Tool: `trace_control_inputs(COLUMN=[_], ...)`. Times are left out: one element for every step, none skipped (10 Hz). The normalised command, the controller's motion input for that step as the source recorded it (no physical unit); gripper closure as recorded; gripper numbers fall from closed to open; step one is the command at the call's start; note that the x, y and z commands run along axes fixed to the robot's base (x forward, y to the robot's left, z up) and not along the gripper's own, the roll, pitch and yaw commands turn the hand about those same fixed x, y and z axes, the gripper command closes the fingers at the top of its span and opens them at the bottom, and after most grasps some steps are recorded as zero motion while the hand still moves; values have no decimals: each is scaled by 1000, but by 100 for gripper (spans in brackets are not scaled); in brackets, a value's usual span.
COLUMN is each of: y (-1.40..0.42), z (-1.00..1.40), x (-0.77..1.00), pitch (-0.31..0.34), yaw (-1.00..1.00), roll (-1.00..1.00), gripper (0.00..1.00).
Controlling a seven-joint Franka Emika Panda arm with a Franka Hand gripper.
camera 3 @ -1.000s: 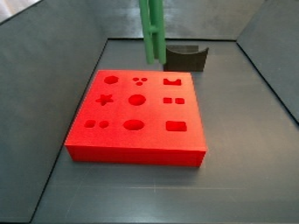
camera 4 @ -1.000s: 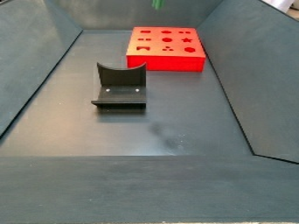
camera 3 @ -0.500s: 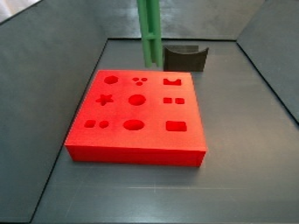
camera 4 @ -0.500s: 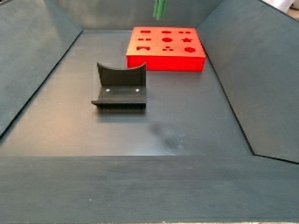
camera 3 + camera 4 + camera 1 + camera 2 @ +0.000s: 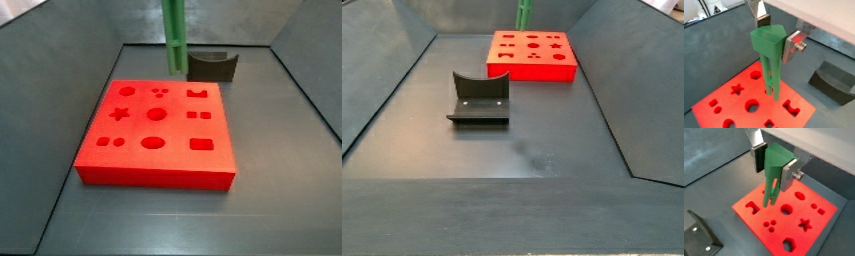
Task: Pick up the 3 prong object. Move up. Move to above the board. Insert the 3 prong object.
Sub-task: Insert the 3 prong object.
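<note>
The gripper (image 5: 774, 165) pinches the blocky top of the 3 prong object (image 5: 770, 65), holding it upright above the board (image 5: 174, 160); the board lies flat near the counter's far edge, beside the dark holder (image 5: 478, 99).

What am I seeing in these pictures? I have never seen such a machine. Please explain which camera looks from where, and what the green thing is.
This is a robot arm with a two-finger claw. Two cameras sit on its wrist and look down past the claw; two others stand beside the table. The claw, above the board, grips the 3 prong object, a slim green post, by its blocky top. It hangs upright over the board, a flat red block with shaped cutouts. In both side views only the green post shows, not the claw. A dark grey curved holder stands apart on the grey floor.
</note>
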Motion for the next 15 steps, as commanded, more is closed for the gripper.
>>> trace_control_inputs(y=[354, 331, 240, 3, 0, 0, 0, 54, 0, 0, 0, 0, 0, 0, 74], z=[-266, -294, -220, -94, 0, 0, -123, -266, -311, -283, -289, -169, 0, 6, 246], x=[54, 80, 40, 0, 0, 0, 0, -31, -6, -3, -11, -40, 0, 0, -203], pitch=[0, 0, 0, 0, 0, 7, 0, 0, -10, -23, -34, -26, 0, 0, -11], yaw=[577, 703, 694, 154, -6, 0, 303, 1000, 1000, 1000, 1000, 1000, 189, 100, 400], roll=[0, 57, 87, 0, 0, 0, 0, 1, 0, 0, 0, 0, 0, -37, -87], gripper=[100, 100, 100, 100, 100, 100, 100, 100, 100, 100, 100, 100, 100, 100, 100])
